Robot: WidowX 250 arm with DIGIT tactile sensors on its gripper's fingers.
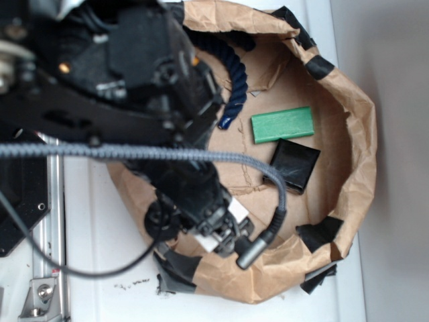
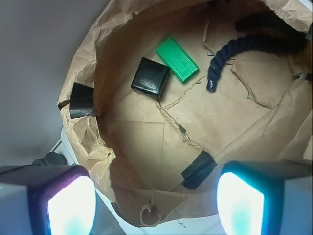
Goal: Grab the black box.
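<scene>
The black box [image 1: 293, 165] lies flat inside the brown paper bag [image 1: 358, 134], just below the green block [image 1: 282, 125]. In the wrist view the black box [image 2: 150, 77] sits left of the green block [image 2: 177, 58], far ahead of me. My gripper [image 1: 224, 235] hovers above the bag's near rim, well short of the box. In the wrist view the gripper [image 2: 155, 205] is open and empty, its two bright pads [image 2: 71, 206] wide apart over the rim.
A dark blue twisted rope [image 1: 234, 80] lies in the bag beside the green block; it also shows in the wrist view [image 2: 230, 56]. Black tape patches [image 1: 320, 231] mark the bag's rim. A grey cable [image 1: 134, 153] crosses the arm. A metal rail [image 1: 47, 255] runs at the left.
</scene>
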